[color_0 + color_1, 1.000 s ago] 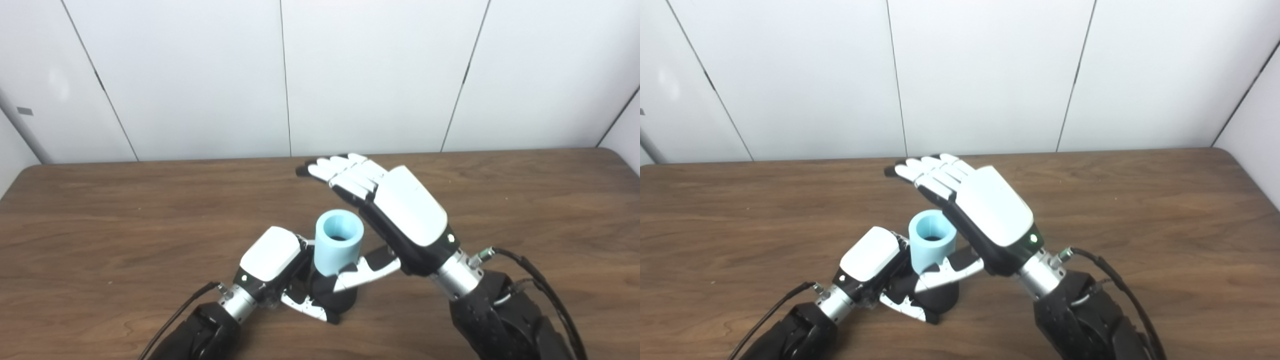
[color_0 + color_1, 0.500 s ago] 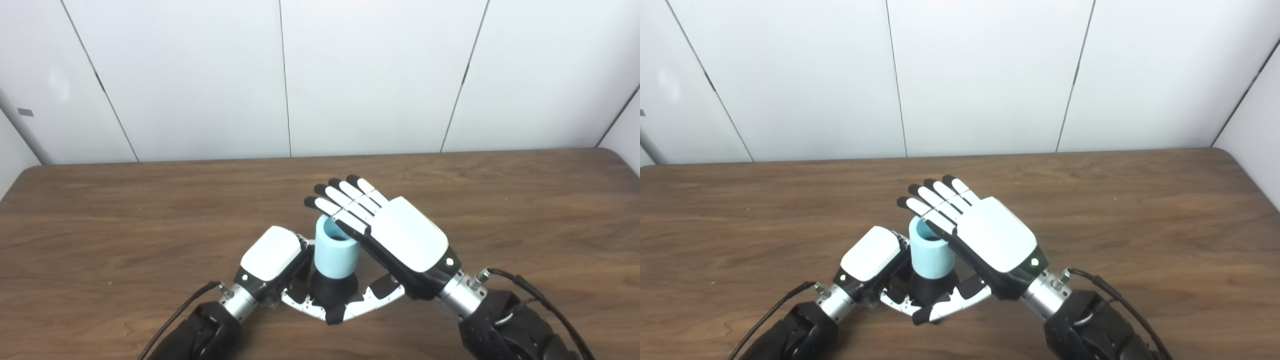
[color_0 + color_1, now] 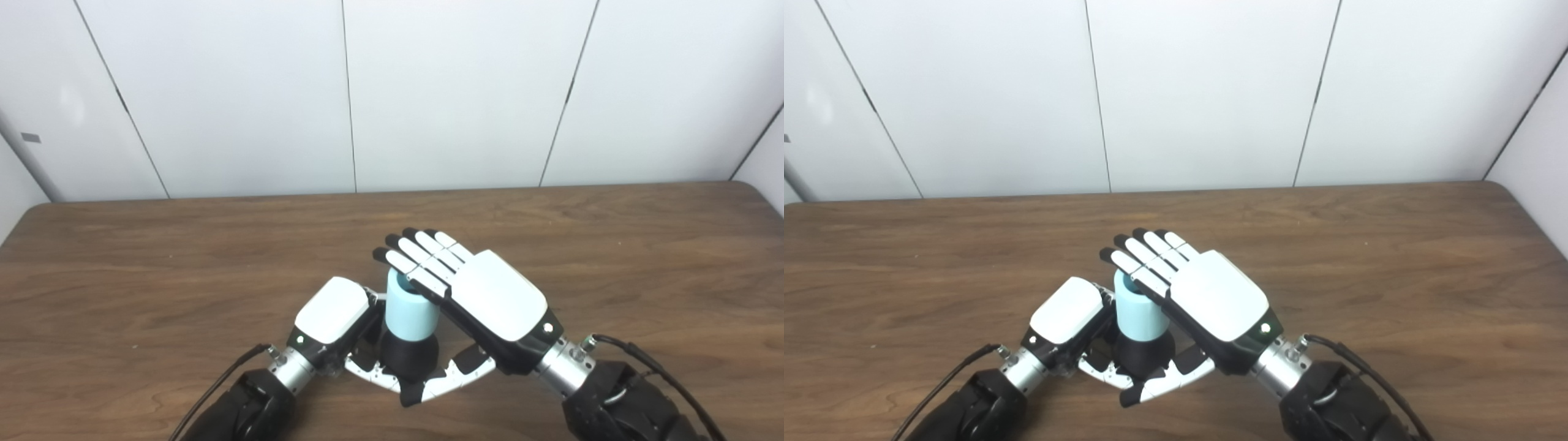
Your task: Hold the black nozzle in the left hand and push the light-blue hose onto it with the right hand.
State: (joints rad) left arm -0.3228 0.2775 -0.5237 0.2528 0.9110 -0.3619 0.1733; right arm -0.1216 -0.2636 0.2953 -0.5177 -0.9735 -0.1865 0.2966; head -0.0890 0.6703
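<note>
A black nozzle stands upright near the table's front edge, and my left hand is shut around it from the left. A short light-blue hose sits upright on top of the nozzle. My right hand lies flat and open over the hose, its fingers resting across the hose's top rim and hiding most of the opening. Its thumb reaches below, in front of the nozzle's base. In the right eye view the same stack shows, with the hose under the right hand.
The brown wooden table stretches wide to both sides and back to a white panelled wall. Black cables trail from both wrists near the front edge.
My right hand came down from above and behind the hose onto its top. The hose now sits lower on the nozzle. The left hand has stayed in place.
</note>
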